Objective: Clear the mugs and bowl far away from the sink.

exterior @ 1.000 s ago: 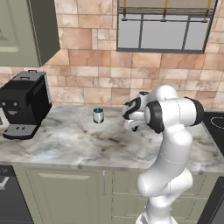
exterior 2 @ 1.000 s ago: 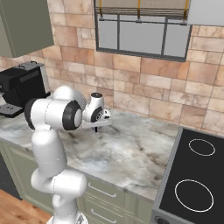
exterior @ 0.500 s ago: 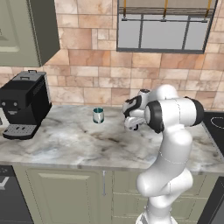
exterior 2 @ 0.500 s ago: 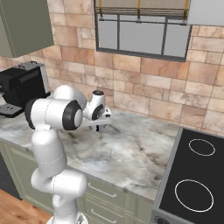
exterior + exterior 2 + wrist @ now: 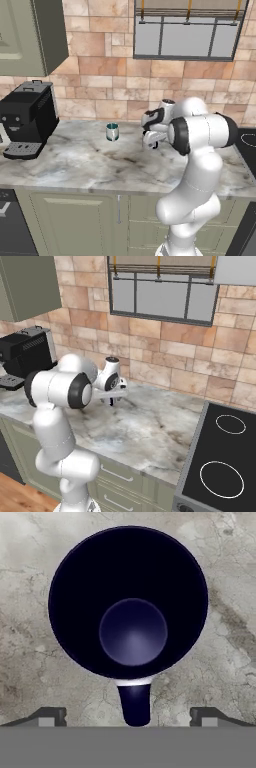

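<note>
The navy mug [image 5: 129, 602] stands upright on the marble counter [image 5: 75, 160], seen from straight above, its handle [image 5: 135, 704] pointing down between my fingertips [image 5: 47, 715]. My gripper [image 5: 129, 717] hangs just over it, open, the jaws wide on either side of the handle and touching nothing. In the left base view the gripper [image 5: 151, 142] is low over the counter near the back wall. The teal mug [image 5: 112, 132] stands alone to its left. In the right base view the gripper [image 5: 113, 398] points down at the counter. The bowl and the sink are out of view.
A black coffee machine [image 5: 27, 120] sits at the counter's left end under a wall cabinet [image 5: 30, 35]. A black stovetop [image 5: 220, 456] bounds the counter on the right. The brick wall and a window [image 5: 185, 32] run behind.
The jaws have gone from nearly shut to wide open, letting go of the navy mug, which now stands free on the counter. The arm has barely moved.
</note>
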You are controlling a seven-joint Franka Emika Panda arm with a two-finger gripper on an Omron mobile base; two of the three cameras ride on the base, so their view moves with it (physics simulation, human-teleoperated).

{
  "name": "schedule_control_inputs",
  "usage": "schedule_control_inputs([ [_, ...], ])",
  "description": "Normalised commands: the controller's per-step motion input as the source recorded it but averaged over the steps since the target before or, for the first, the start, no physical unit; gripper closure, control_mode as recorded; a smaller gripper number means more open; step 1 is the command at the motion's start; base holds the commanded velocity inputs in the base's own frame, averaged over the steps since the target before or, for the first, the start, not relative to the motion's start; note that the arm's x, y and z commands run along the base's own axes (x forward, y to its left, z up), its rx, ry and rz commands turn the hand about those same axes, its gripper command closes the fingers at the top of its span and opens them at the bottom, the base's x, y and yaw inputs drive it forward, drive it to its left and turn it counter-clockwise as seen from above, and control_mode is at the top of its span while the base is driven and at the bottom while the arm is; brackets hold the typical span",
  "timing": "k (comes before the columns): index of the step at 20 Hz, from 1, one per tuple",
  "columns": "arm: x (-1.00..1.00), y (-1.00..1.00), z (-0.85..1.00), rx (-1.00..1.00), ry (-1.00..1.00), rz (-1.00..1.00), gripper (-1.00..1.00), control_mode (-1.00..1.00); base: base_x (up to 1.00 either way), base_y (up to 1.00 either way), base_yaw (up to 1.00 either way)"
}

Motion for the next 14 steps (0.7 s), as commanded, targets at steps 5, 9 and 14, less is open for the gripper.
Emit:
schedule_control_inputs([
  [5,-0.25,0.0,0.31,0.0,0.01,0.0,-1.0,-1.0,0.0,0.0,0.0],
  [9,-0.45,0.0,0.52,0.0,0.0,0.0,-1.0,-1.0,0.0,0.0,0.0],
  [14,-0.54,0.0,0.45,-0.01,0.0,0.0,-1.0,-1.0,0.0,0.0,0.0],
])
